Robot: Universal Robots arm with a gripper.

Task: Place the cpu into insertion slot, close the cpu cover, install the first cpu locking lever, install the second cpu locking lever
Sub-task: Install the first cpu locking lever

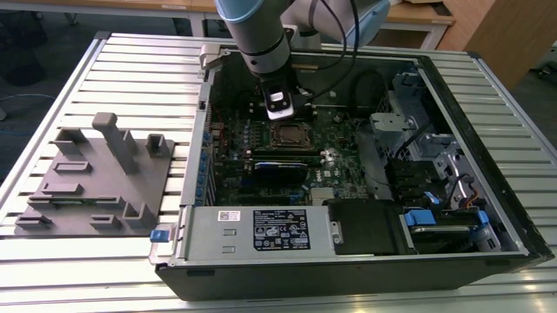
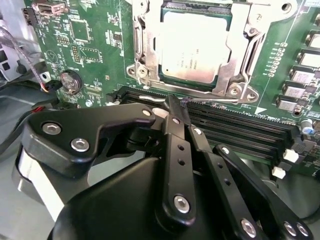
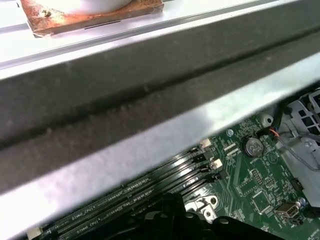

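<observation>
**Here the cpu (image 2: 195, 47) lies in the insertion slot (image 1: 286, 145), and my fingers are closed beside it**

In the second wrist view the cpu is a thin, flat square. Its face is pale silvery-beige metal, smooth and a little shining, with faint dark print. It lies level inside the insertion slot. The cpu cover (image 2: 239, 47) is a thin frame of silvery-brown metal with one big square window. It lies flat down around the cpu, so the pale face shows through the window. Round screw heads (image 2: 235, 90) sit at the corners of the metal. All around is the green circuit board (image 2: 100, 45), matte and crowded with small parts, among them a round shiny coin battery (image 2: 71, 81).

My gripper (image 2: 176, 107) is made of matte black bars with silver rivets. Its fingers (image 2: 175, 150) are drawn together until the tips meet, and I see nothing between them. The tips stand over the long black memory slots (image 2: 240, 125), just beside the edge of the cover. I cannot tell if they touch anything.

In the exterior view my gripper is in the upper middle of the frame, inside the open computer case (image 1: 348, 274), just above the slot. The power supply box (image 1: 261, 229), grey with a white label, is in the lower middle. At the exterior view's left a grey moulded fixture (image 1: 96, 176) rests on the ribbed metal table (image 1: 130, 72).
</observation>
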